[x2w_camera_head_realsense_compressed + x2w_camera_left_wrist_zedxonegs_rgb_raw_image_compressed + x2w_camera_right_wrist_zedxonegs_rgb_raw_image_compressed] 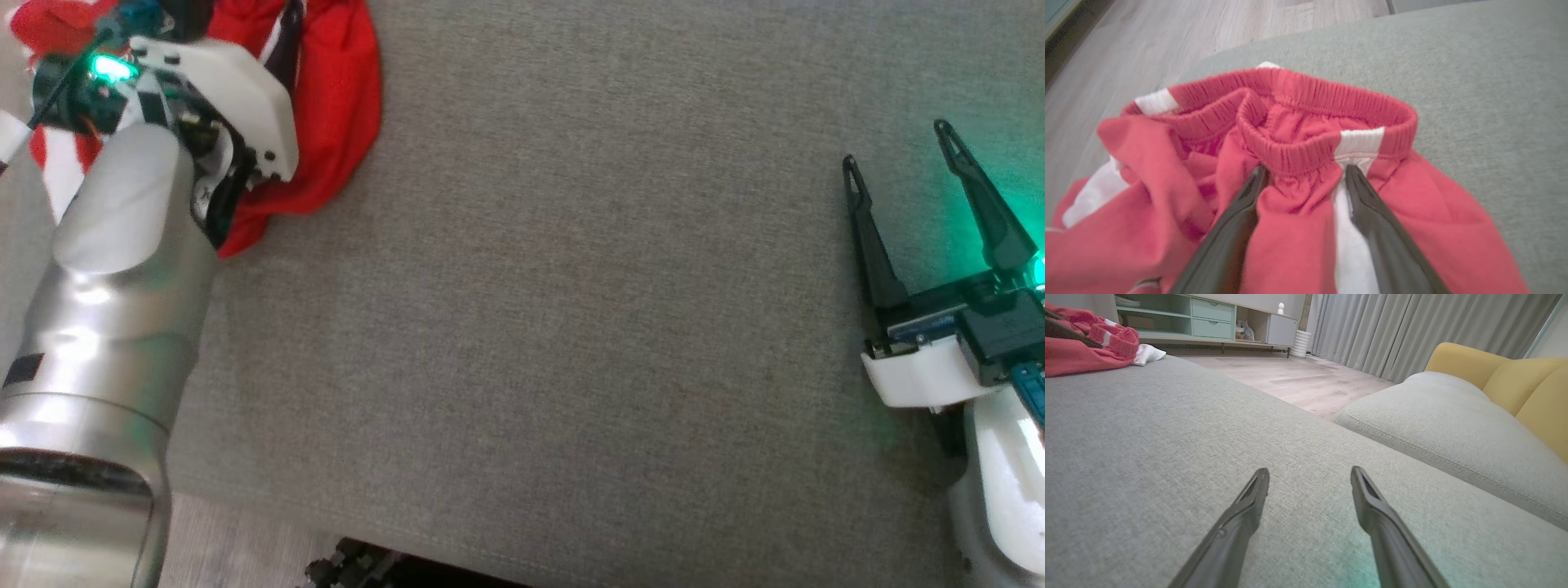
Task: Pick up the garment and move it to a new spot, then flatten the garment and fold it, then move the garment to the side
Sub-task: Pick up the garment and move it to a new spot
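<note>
Grey fabric sofa cushion (531, 327): crumpled red-and-white elastic-waisted garment (1298, 98), cut off overhead, is straddled by left gripper (1305, 169), jaws spread, unclamped. Right gripper (896, 143), well apart from it, is held wide, empty.

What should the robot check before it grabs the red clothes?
1. Is the left gripper open over the crumpled red garment with white stripes: ok.
2. Cloth between its fingers, just below the elastic waistband: ok.
3. Fingers deep enough to pinch the cloth: cannot tell.
4. Is the right gripper open and away from the garment: ok.
5. Bare grey fabric cushion for a new spot: ok.
6. Garment flat: not ok, bunched up.
</note>
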Available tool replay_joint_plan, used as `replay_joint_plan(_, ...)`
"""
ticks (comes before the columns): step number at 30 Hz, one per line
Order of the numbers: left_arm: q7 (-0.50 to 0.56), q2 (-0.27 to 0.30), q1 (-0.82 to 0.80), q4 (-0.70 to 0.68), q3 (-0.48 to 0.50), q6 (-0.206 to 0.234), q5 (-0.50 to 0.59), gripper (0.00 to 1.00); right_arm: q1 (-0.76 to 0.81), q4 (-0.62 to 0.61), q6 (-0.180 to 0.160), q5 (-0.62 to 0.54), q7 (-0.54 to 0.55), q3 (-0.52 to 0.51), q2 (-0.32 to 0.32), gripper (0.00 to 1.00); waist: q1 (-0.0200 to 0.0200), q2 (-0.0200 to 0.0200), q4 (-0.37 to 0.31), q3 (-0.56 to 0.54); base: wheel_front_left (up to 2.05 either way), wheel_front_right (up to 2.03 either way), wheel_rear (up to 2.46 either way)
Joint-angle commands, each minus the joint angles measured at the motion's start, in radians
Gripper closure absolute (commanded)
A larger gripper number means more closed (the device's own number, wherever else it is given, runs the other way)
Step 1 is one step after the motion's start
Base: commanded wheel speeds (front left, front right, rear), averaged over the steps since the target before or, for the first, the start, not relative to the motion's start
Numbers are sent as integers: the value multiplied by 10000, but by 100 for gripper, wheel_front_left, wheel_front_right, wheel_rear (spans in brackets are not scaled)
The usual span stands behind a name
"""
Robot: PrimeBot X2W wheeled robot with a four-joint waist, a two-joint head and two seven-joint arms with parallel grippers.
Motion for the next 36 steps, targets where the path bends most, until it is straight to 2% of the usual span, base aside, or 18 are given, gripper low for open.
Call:
replay_joint_plan(1,27,772,-424,-48,73,23,-283,0,266,524,-7,-83,114,6,-201,0,-1,0,-121,90,0,0,0)
replay_joint_plan(3,12,869,-467,61,-66,22,-477,1,236,528,-7,-88,114,21,-181,0,-1,0,-148,108,0,0,0)
replay_joint_plan(4,-87,951,-512,115,-206,22,-645,66,201,533,-7,-89,114,32,-155,0,-1,0,-173,116,0,0,0)
replay_joint_plan(5,-248,1029,-554,120,-355,22,-808,100,173,546,-7,-92,114,49,-125,0,-1,0,-197,111,0,0,0)
replay_joint_plan(10,-1325,1448,-973,-45,-1000,21,-1297,100,129,652,-7,-72,114,153,14,0,-1,0,-271,-200,0,0,0)
replay_joint_plan(14,-1987,1761,-1452,-275,-1318,20,-1484,100,112,817,-7,24,114,291,280,0,-1,0,-451,-885,0,0,0)
replay_joint_plan(21,-2139,2572,-2346,-1708,-1999,20,-1827,100,121,1147,-7,326,114,630,1000,0,-1,0,-1207,-2446,0,0,0)
replay_joint_plan(29,-1425,3185,-2972,-4416,-2724,20,-2617,100,312,1070,-7,742,114,905,1487,0,-1,0,-2852,-3784,0,0,0)
replay_joint_plan(36,-482,3077,-2658,-6024,-3611,20,-3368,100,412,739,-7,1466,114,1328,1522,0,-1,0,-4768,-3954,0,0,0)
